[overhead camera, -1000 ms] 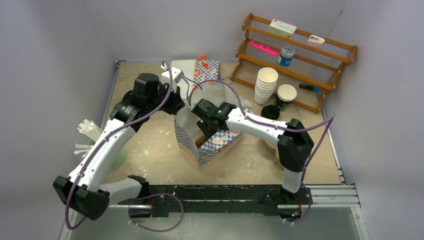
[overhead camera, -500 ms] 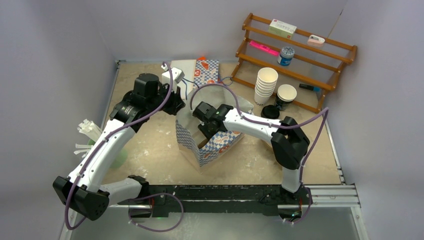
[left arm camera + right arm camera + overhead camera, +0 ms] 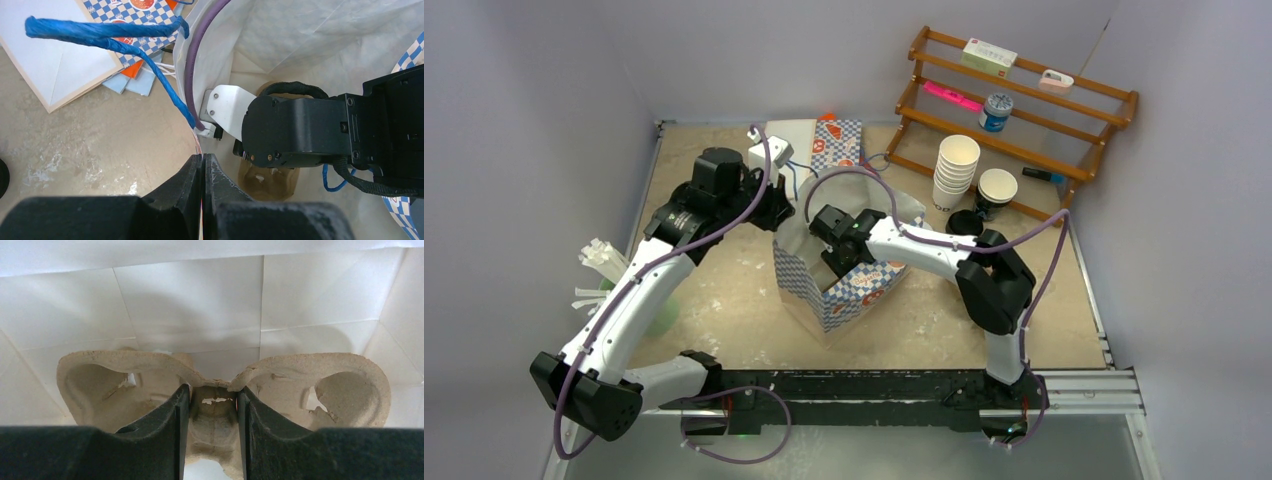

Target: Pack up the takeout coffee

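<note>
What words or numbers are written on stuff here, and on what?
No text here can be read.
White box on the wooden rack: print too small to read.
Blue-lidded jar: label too blurred.
Checked paper bag: only pictures and pattern show, no words.

carrier (image 3: 300,372) in bag (image 3: 844,300) | cup stack (image 3: 956,170) right of bag | rack (image 3: 1024,100) behind stack

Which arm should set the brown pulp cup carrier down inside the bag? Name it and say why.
Right. The right claw grips the brown moulded-pulp cup carrier by its centre, inside the blue-checked paper bag. The left claw is shut on the bag's rim.
</note>
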